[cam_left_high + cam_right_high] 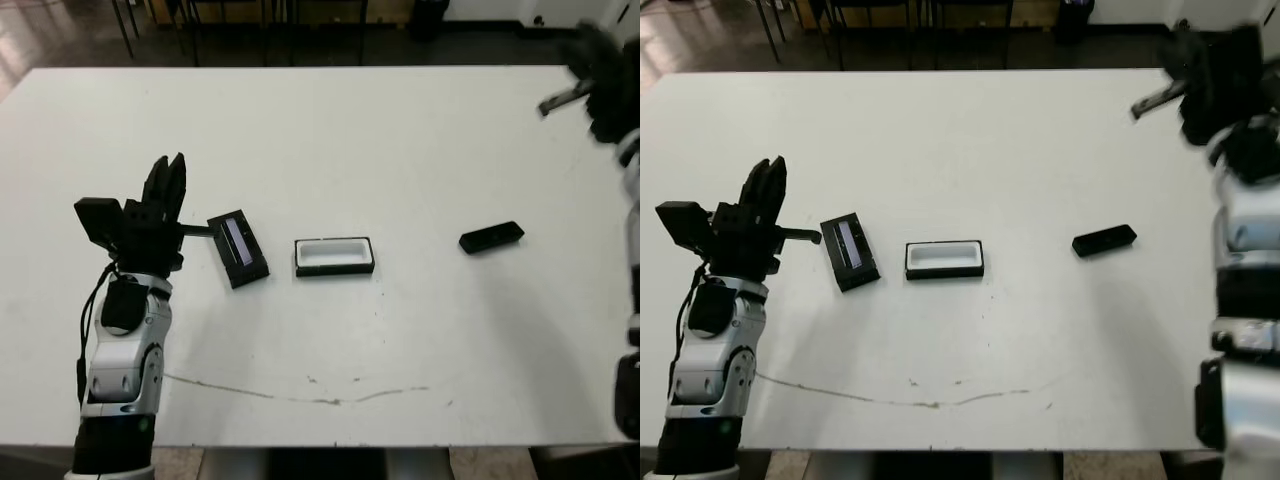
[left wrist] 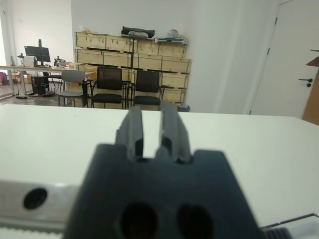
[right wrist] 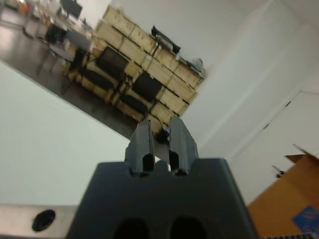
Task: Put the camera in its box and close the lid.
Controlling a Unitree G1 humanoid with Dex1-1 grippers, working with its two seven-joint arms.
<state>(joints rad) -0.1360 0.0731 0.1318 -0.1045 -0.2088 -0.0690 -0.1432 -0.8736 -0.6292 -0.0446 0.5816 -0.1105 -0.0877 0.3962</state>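
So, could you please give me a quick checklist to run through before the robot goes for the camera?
1. Camera lying free on the table, nothing on it: ok.
2. Box open, white lining bare: ok.
3. Lid off, lying apart from the box on its left: ok.
4. Right gripper holds nothing, fingers a narrow gap apart: ok.
5. Right gripper near the camera: not ok, it is raised by the table's far right edge.
6. Left gripper clear of the box: ok, beside the lid.
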